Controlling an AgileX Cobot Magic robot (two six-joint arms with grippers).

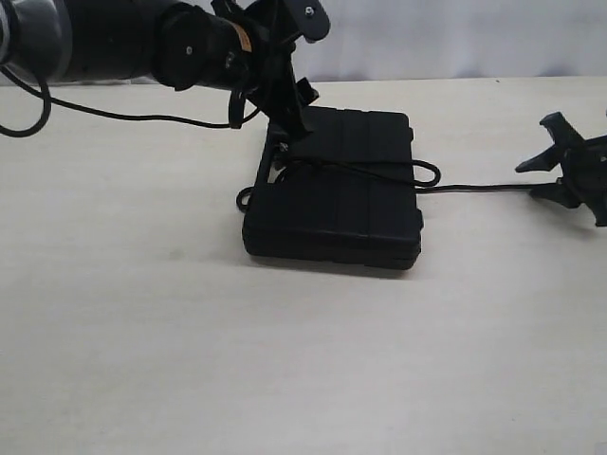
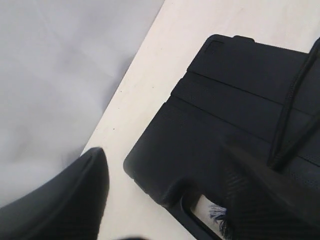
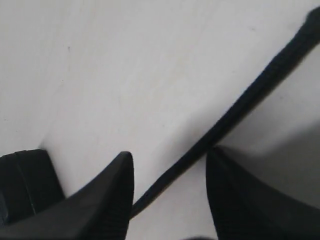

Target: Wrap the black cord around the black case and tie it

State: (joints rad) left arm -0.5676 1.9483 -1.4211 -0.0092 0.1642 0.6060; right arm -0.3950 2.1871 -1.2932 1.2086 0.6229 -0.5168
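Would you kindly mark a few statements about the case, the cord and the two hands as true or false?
1. The black cord lies across the lid of the black case. True.
2. The left hand is shut on the cord. False: its fingers stand wide apart, open.
3. The cord runs between the open fingers of the right hand. True.
4. The case stands on its edge. False: it lies flat on the table.
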